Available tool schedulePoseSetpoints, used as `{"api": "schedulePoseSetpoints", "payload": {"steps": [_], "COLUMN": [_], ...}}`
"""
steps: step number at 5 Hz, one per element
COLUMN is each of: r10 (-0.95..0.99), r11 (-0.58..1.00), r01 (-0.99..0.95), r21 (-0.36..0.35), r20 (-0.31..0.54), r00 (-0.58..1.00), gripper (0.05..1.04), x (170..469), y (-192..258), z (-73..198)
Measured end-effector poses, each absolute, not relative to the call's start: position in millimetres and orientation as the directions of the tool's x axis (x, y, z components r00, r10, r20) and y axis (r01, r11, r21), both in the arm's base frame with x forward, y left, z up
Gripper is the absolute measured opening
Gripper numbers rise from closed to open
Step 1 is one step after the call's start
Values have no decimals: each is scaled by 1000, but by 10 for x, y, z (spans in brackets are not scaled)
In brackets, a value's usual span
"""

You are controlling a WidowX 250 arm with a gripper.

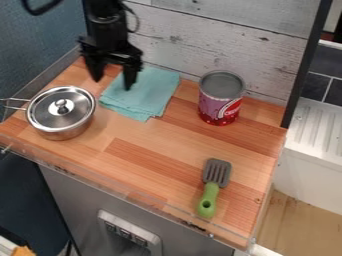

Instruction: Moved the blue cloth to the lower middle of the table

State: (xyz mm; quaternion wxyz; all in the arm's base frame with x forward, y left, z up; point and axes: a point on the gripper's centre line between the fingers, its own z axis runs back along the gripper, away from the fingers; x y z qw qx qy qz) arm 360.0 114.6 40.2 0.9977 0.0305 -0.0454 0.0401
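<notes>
The black gripper point(113, 84) is hanging over the far left part of the wooden table point(143, 160), pointing downward, with the arm entering from the top edge of the view. Its two fingers are standing well apart and are grasping nothing, so the tool is released. The right finger is showing in front of the blue cloth point(152, 92), while the left one is showing in front of bare wood; whether either tip is touching anything, I cannot tell. The cloth is lying folded in layers on the far part of the table, left of the middle, its near corner pointing toward the near side. It is resting between the silver pot point(61, 131) and the can point(220, 102). The pot is sitting upright at the left, just beside the cloth, wearing its lid point(48, 108) with a round knob on top, and its wire handle point(15, 102) is pointing left. The can is standing upright at the far right, showing a purple and red label and a grey top. Nearer, on the right, a spatula point(211, 187) is lying flat, its grey slotted head pointing to the far side and its green handle to the near edge. Pale wooden planks point(200, 35) are rising behind the table.
</notes>
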Motion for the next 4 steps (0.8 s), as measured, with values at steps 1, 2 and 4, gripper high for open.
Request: {"api": "schedulePoseSetpoints", "payload": {"steps": [1,2,4], "r10": [76,94,130], "r11": [993,992,989], "r01": [-86,-103,-136], "r21": [82,67,64], "r20": [116,127,90], "r00": [990,987,987], "gripper": [1001,1001,1001], "x": [3824,3978,3983], "y": [1054,1055,1022], "z": [300,217,83]}}
